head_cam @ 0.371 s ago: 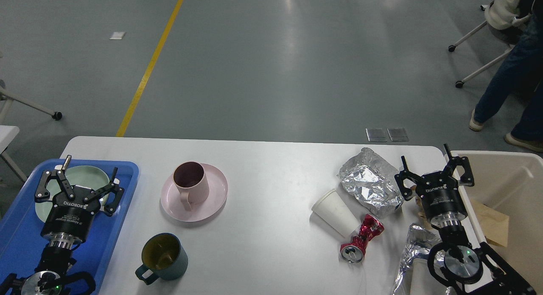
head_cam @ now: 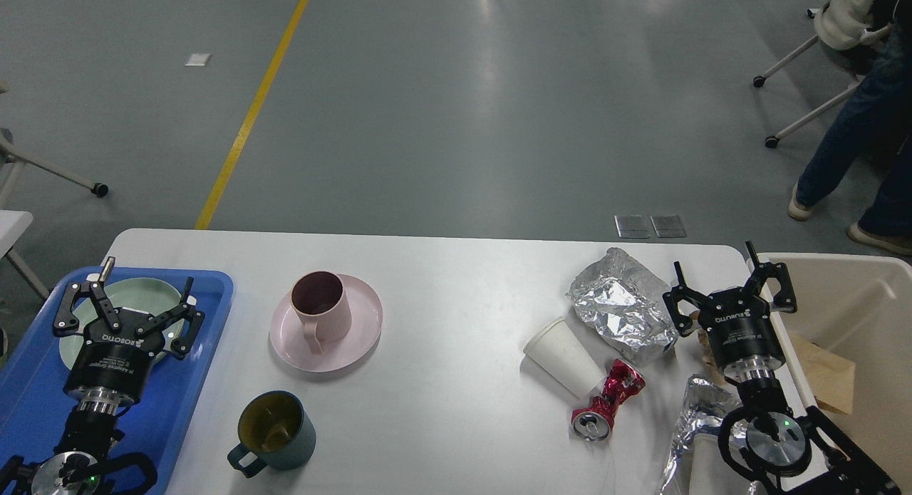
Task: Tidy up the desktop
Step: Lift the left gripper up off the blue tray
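Desktop (head_cam: 442,409) w/ pink cup (head_cam: 320,306), foil (head_cam: 623,310), crushed can (head_cam: 605,402); L gripper (head_cam: 132,295) & R gripper (head_cam: 730,281) fingers apart.

Floor (head_cam: 456,103): smooth grey, glossy, marked by pale light reflections.
Yellow line (head_cam: 254,107): painted diagonally across the floor at left.
Floor plates (head_cam: 650,226): two metal squares, set side by side.
Wheeled chair legs (head_cam: 801,89): seen at upper right, beside a standing person (head_cam: 858,139).

head view | high, facing forward-down | desktop (head_cam: 456,317) near, floor beyond
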You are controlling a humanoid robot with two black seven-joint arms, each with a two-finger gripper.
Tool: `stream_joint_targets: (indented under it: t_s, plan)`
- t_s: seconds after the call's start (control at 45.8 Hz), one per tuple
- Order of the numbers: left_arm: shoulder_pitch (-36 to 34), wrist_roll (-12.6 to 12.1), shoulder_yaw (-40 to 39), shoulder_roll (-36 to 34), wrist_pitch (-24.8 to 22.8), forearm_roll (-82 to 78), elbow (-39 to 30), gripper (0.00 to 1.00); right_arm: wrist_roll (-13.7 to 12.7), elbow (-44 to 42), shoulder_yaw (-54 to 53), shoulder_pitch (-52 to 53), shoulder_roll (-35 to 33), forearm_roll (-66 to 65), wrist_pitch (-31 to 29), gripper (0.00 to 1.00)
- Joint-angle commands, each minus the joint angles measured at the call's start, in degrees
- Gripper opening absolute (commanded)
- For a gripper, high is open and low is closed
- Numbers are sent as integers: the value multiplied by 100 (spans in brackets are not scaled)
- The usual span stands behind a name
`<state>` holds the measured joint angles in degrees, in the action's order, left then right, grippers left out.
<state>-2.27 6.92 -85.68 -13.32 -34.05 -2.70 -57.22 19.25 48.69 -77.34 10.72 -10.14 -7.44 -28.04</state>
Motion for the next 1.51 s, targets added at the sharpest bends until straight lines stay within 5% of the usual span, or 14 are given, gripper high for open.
stream_joint_targets:
  t_s: [0.0,0.262,0.524,0.808,1.158,1.486]
  plan:
    - [-54,-7,34,-100,-14,-3,-17,98,0,0,0,0,-5,5,0,100]
    - [-116,-25,192,-566,21,-99,-26,98,0,0,0,0,3,5,0,100]
    - [-757,37,1932,-1787,30,-55,96,98,0,0,0,0,-5,5,0,100]
    - [-1872,46,4197,-3272,-611,-55,273,98,0,0,0,0,3,-3,0,100]
    - [-5211,72,9137,-4381,-779,-64,290,98,0,0,0,0,3,5,0,100]
    - [-9650,20,14490,-3292,-805,-82,-78,98,0,9,0,0,3,5,0,100]
